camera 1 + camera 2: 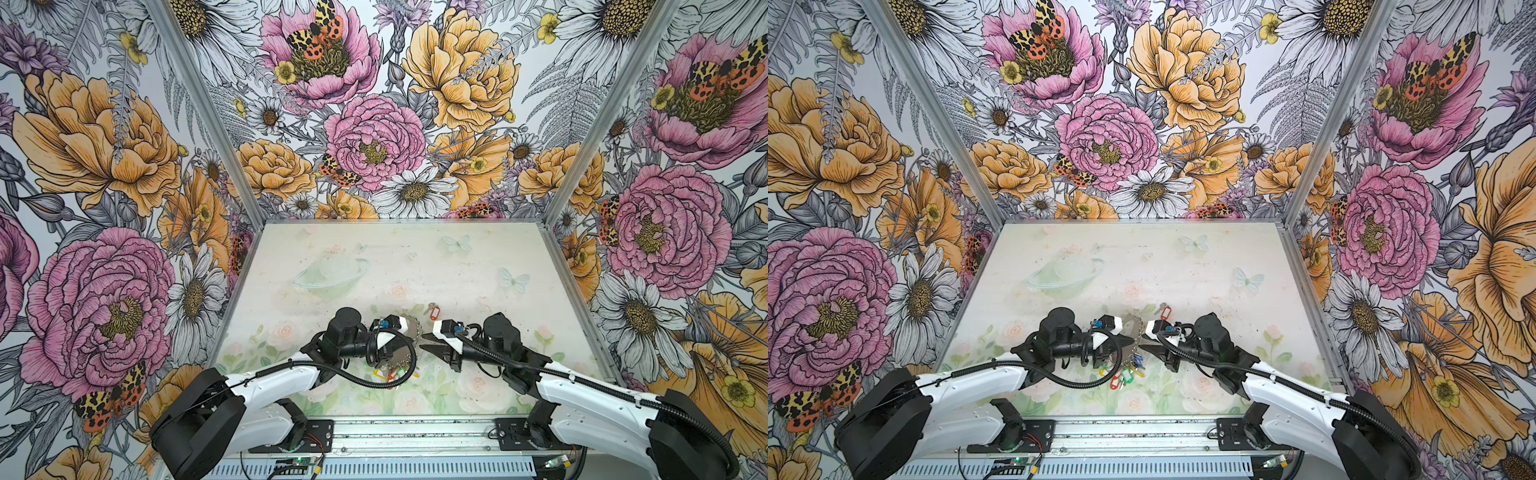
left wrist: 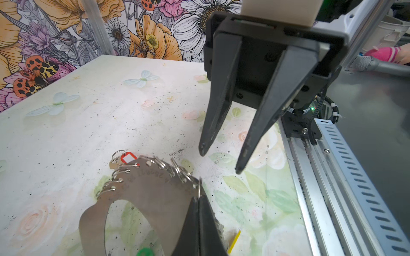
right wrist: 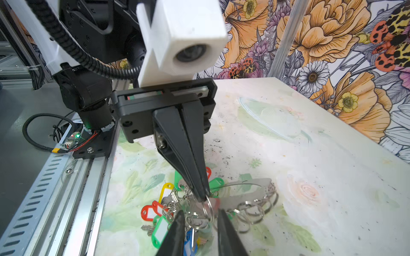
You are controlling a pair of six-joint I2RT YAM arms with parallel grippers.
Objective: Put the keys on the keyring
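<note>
The keyring point(image 2: 155, 190) is a flat grey plate with an oval hole and split rings along its edge, and it is held up off the table. My left gripper point(image 2: 199, 197) is shut on its edge beside a split ring, which also shows in the right wrist view on the left gripper point(image 3: 204, 197). My right gripper point(image 3: 200, 213) faces it with its jaws apart and nothing between them. From the left wrist, the right gripper point(image 2: 219, 161) hangs just above the plate's rim. The keys point(image 1: 434, 309), a small key on a red tag point(image 2: 128, 157), lie on the table just beyond the plate.
A bunch of green, yellow, red and blue tags point(image 3: 164, 212) with other keys hangs from the keyring's near side point(image 1: 1121, 374). A slotted aluminium rail point(image 1: 415, 432) runs along the table's front edge. Flowered walls close in the back and both sides.
</note>
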